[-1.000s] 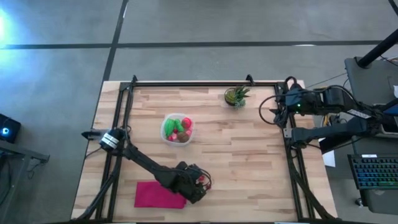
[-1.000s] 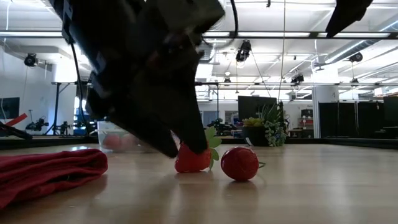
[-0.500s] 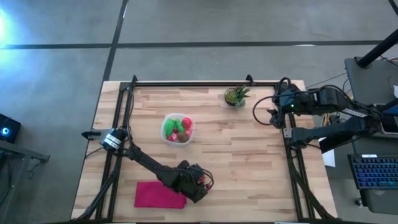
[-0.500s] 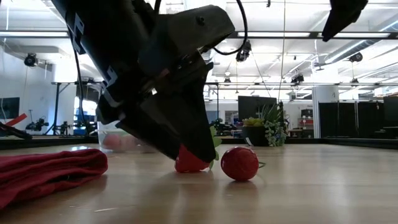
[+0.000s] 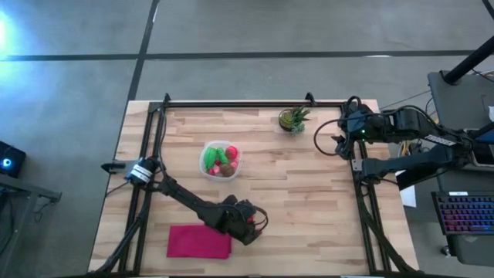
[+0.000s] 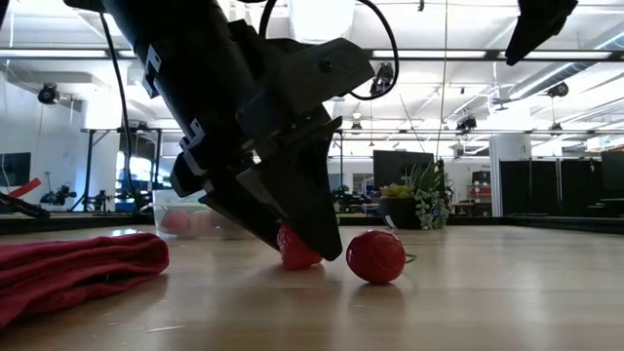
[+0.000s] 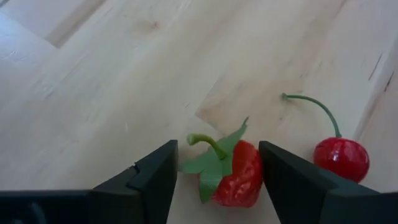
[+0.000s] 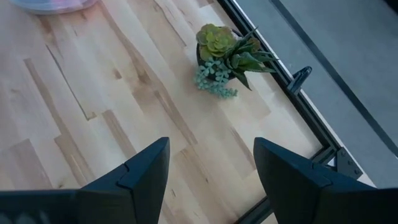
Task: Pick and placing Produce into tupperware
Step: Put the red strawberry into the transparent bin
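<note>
High view: tupperware (image 5: 220, 161) holds several pcs; strawberry (image 7: 238, 175) between my left gripper's (image 7: 216, 179) unclosed fingers, cherry (image 7: 341, 158) at 3 o'clock left; right gripper (image 8: 210, 171) parked, released.

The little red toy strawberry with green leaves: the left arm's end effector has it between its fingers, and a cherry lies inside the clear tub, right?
Not quite. The strawberry does sit between the left end effector fingers, but the left wrist view shows the red cherry with its green stem lying on the wooden table beside it.

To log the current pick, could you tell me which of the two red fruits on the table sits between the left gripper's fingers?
The strawberry, with green leaves, between the left gripper's open fingers; the stemmed cherry lies outside them.
</note>
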